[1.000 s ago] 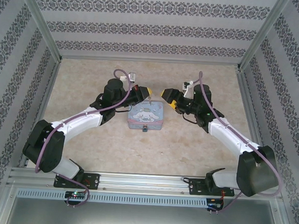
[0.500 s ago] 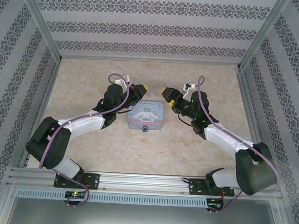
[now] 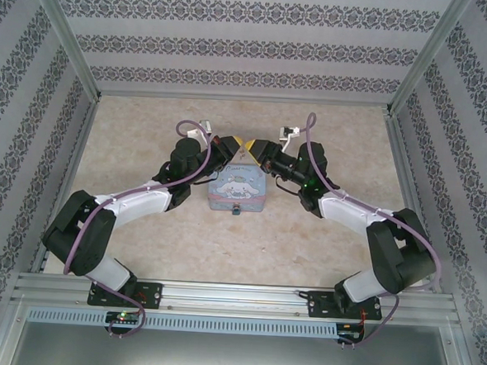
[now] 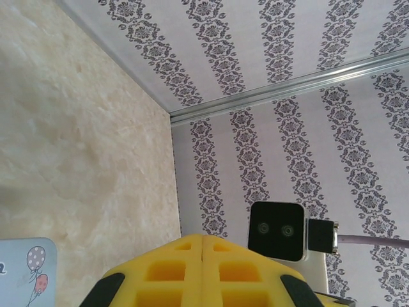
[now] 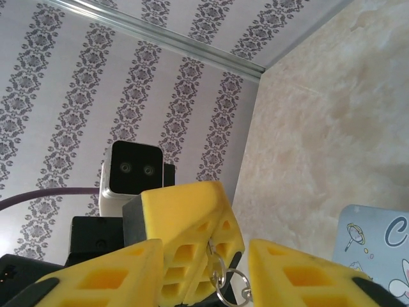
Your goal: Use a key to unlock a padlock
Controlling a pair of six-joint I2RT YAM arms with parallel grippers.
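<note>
The tiny bluish padlock (image 3: 236, 208) hangs at the front edge of the pale blue cartoon tin box (image 3: 237, 188). Above the box's far edge my left gripper (image 3: 238, 144) and right gripper (image 3: 259, 150) meet tip to tip. In the right wrist view the left gripper (image 5: 203, 230) is shut, and the key (image 5: 213, 258) sticks out of its seam with small metal rings (image 5: 231, 286) dangling. My right gripper (image 5: 204, 256) is open, one yellow finger (image 5: 105, 275) on each side of the left tips. The left wrist view shows the left gripper (image 4: 203, 240) with pads pressed together.
Patterned walls and aluminium rails enclose the beige table (image 3: 306, 236). The right wrist's camera block (image 4: 276, 230) faces the left gripper closely. A corner of the tin box (image 4: 25, 268) lies below left in the left wrist view; its lid (image 5: 377, 249) shows at the right in the right wrist view.
My right arm has swung left, bringing its open fingers around the left gripper's tips. The left gripper shifted slightly a second ago and has since held still with the key.
</note>
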